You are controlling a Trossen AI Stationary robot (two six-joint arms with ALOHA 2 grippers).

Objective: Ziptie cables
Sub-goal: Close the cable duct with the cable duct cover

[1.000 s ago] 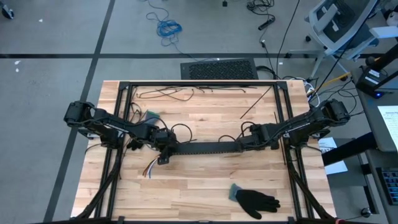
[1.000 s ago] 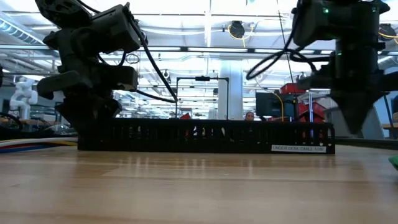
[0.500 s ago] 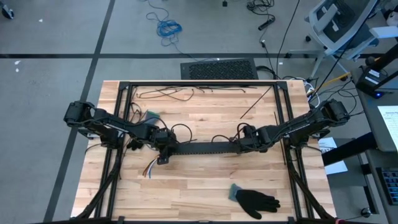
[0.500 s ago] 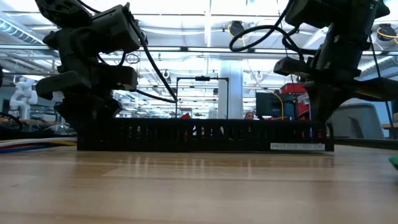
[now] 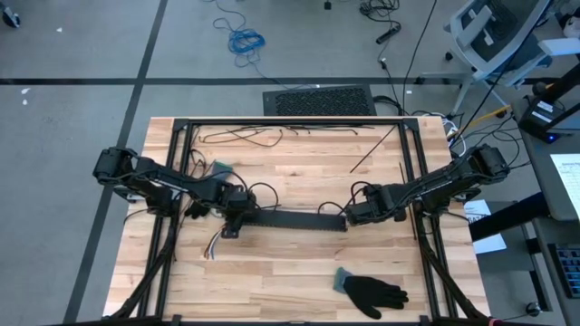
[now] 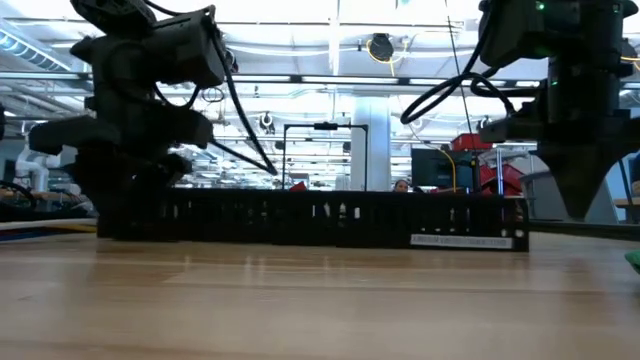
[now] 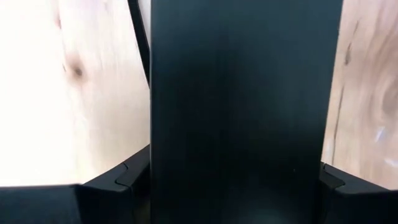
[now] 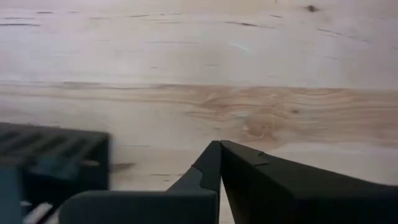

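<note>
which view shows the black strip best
The high view: the whole strip lies across the table between the left end effector and the right end effector. The low view gives its slotted side wall edge-on. The left wrist view is filled by its dark surface; the right wrist view catches one end.

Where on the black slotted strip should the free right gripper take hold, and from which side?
Judging by the high view, best on the black slotted strip's free right end, coming in from the right. The left gripper already clamps its left end, and the shut right gripper sits beside that free end.
</note>
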